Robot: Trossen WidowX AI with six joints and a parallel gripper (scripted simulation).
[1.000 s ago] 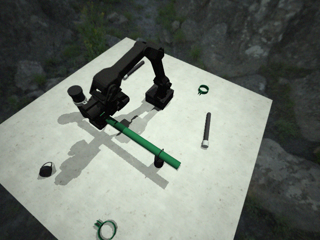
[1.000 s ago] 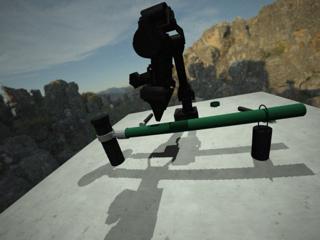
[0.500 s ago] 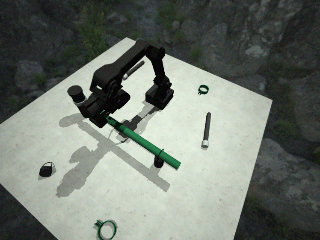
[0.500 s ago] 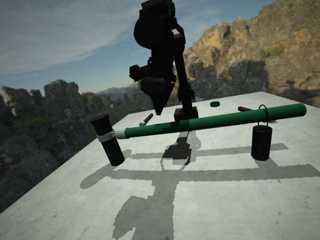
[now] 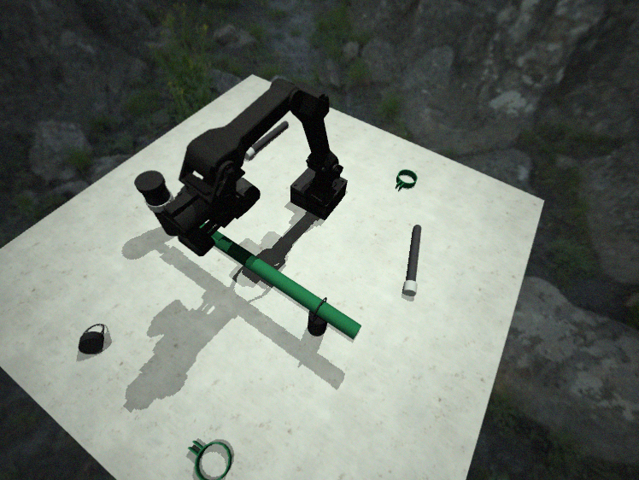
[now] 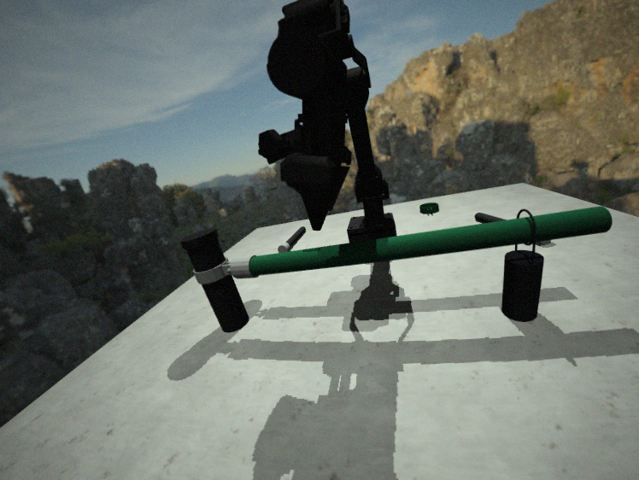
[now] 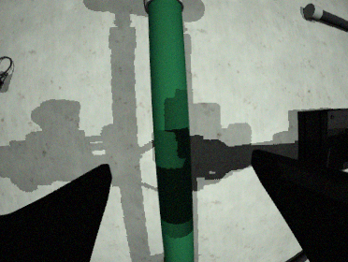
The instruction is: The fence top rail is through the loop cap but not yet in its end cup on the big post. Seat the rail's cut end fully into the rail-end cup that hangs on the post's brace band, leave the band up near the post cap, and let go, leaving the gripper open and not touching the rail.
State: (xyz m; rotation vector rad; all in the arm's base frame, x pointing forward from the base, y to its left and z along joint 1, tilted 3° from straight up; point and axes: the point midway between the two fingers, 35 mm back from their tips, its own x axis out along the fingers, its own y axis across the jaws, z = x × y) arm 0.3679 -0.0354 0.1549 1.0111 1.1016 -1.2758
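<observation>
The green rail (image 5: 289, 289) (image 6: 438, 242) (image 7: 168, 70) slopes slightly down toward the big post (image 6: 225, 304) (image 5: 149, 184). Its cut end sits in the light grey rail-end cup (image 6: 238, 267); how deep inside is hidden. The cup joins the brace band (image 6: 210, 274), which is high on the post, a little below the black cap. The rail's other end passes through the wire loop of the loop cap on the short black post (image 6: 521, 286) (image 5: 316, 324). My gripper (image 6: 317, 226) (image 7: 183, 165) is open and empty, fingers on either side of the rail in the wrist view and above it in the exterior view, with a visible gap.
The white table (image 5: 361, 412) also holds a dark rod with a white end (image 5: 413, 258), a similar rod (image 5: 268, 137) behind the arm, a black loop cap (image 5: 91, 342) at the left, and green rings at the back and front. The arm's base (image 5: 319, 193) stands behind the rail.
</observation>
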